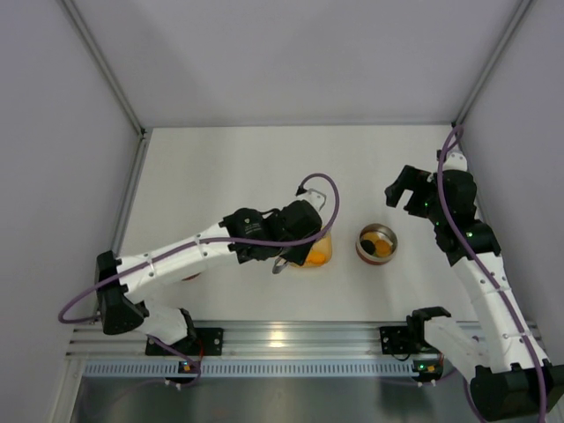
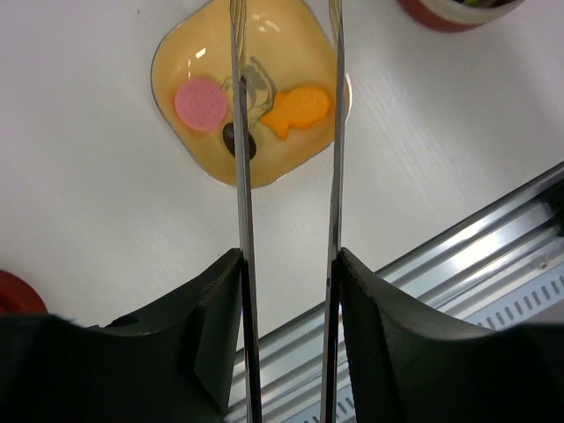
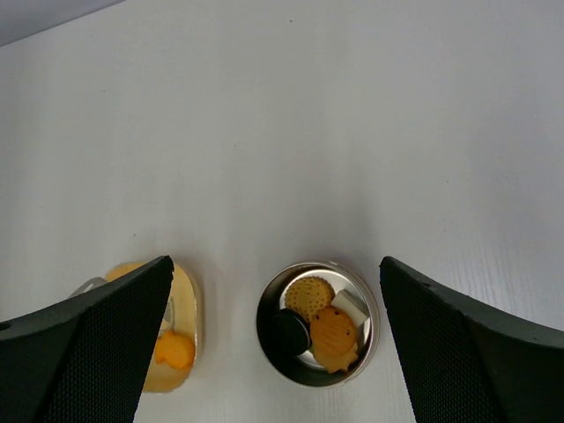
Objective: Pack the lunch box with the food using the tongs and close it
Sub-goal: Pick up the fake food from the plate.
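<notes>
The tongs [image 2: 241,176] run as two thin silver arms between my left gripper's [image 2: 289,264] black fingers, which are shut on them. The arms stand apart above the yellow dish [image 2: 264,35]; their tips are cut off at the top edge. In the dish lie food pieces: a pink disc [image 2: 201,103], an orange fish [image 2: 298,110] and a dark brown piece [image 2: 238,141]. The steel lunch box [image 3: 275,308] with a red band [image 1: 376,243] holds several cookies. My right gripper [image 3: 275,264] hangs open above it, empty. A red edge of the lid [image 2: 16,293] shows at far left.
The yellow dish [image 1: 313,251] sits left of the lunch box, partly under my left gripper [image 1: 295,231]. My right gripper [image 1: 401,189] is up and right of the lunch box. An aluminium rail [image 1: 291,339] runs along the near edge, and grey walls enclose the table.
</notes>
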